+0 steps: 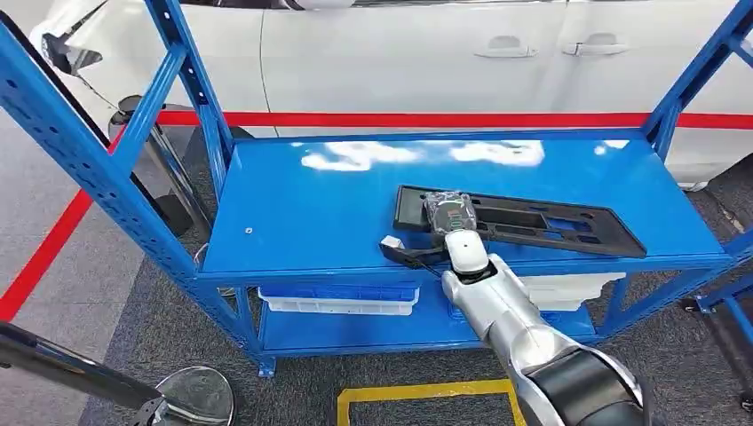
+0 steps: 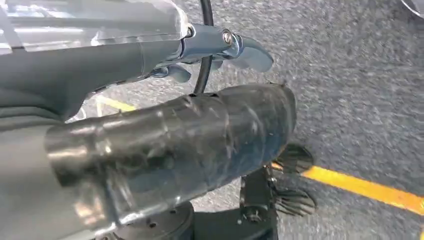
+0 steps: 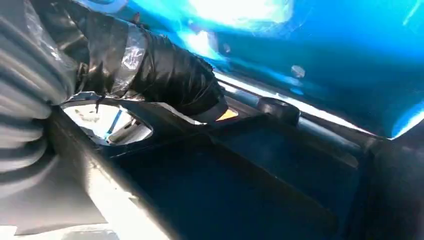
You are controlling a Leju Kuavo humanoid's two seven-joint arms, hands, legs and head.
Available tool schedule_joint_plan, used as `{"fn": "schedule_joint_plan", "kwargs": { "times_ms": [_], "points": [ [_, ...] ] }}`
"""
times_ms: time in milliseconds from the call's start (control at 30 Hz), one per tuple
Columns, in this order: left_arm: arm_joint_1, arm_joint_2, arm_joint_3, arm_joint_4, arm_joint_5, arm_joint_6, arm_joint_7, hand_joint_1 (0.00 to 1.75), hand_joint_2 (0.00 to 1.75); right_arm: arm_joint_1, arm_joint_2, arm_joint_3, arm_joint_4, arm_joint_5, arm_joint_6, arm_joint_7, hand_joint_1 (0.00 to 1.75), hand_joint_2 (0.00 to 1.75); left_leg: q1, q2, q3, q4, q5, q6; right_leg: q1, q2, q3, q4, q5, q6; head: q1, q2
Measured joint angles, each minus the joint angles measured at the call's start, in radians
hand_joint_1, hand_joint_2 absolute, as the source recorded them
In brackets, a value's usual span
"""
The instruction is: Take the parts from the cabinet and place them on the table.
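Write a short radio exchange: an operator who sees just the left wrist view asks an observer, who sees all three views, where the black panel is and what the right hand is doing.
Operator: I see the left hand hanging over grey floor. Where is the part?
Observer: A long black panel lies on the top shelf of the blue rack.
Operator: Is the right hand on it?
Observer: Yes. The right hand is near the end of the black panel that is on the left in the head view, and its thumb is against the underside.
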Motion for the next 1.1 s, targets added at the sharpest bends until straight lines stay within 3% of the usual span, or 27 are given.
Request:
{"fn": "schedule_joint_plan", "kwargs": {
  "times_ms": [33,233,633,700,800,900,1100],
  "points": [
    [0.002,0.000,0.000,0.000,0.010,-0.008,-0.003,0.00,1.75,0.002,0.000,-0.001,-0.001,-0.002,-0.006,-0.009,1.75,1.75,0.000,0.000,0.000,0.000,0.000,0.000,0.000,0.000,0.000,0.000,0.000,0.000,0.000,0.000],
    [0.014,0.002,0.000,0.000,0.062,-0.027,-0.006,0.00,1.75,0.020,0.002,-0.007,-0.009,-0.005,-0.045,-0.048,1.75,1.75,0.000,0.002,0.000,0.000,0.000,0.000,0.000,0.002,0.000,0.000,0.000,0.000,0.000,0.000],
    [0.027,0.004,0.000,0.000,0.051,0.022,0.003,0.00,1.75,0.035,0.016,-0.010,-0.024,-0.011,-0.056,-0.065,1.75,1.75,0.000,0.002,0.000,0.000,0.000,0.000,0.003,0.002,0.000,0.000,0.001,-0.001,0.000,0.000],
    [0.028,0.004,-0.002,0.000,0.041,0.034,-0.002,0.00,1.75,0.038,0.017,-0.010,-0.025,-0.011,-0.078,-0.069,1.75,1.75,0.000,0.002,0.000,0.000,0.000,0.000,0.003,0.002,0.000,0.000,0.001,-0.001,0.000,0.000],
    [0.034,0.004,-0.005,0.000,0.045,0.066,-0.022,0.00,1.75,0.048,0.018,-0.010,-0.048,-0.005,-0.175,-0.099,1.75,1.75,0.000,0.002,-0.002,0.000,0.000,-0.001,0.003,0.002,-0.002,0.000,0.001,-0.001,0.000,0.000],
    [0.048,0.006,-0.019,0.000,0.041,0.083,-0.026,0.00,1.75,0.059,0.024,-0.010,-0.126,0.003,-0.244,-0.127,1.75,1.75,0.000,0.002,-0.007,0.000,0.002,-0.001,0.002,0.002,-0.008,0.001,0.003,-0.002,0.000,0.000],
    [0.072,0.013,-0.022,0.000,0.039,0.097,-0.039,0.00,1.75,0.075,0.020,-0.010,-0.462,0.049,-0.272,-0.139,1.75,1.75,0.000,0.001,-0.015,0.001,0.004,-0.004,0.003,0.001,-0.016,0.001,0.003,-0.001,0.000,0.000]
  ]
}}
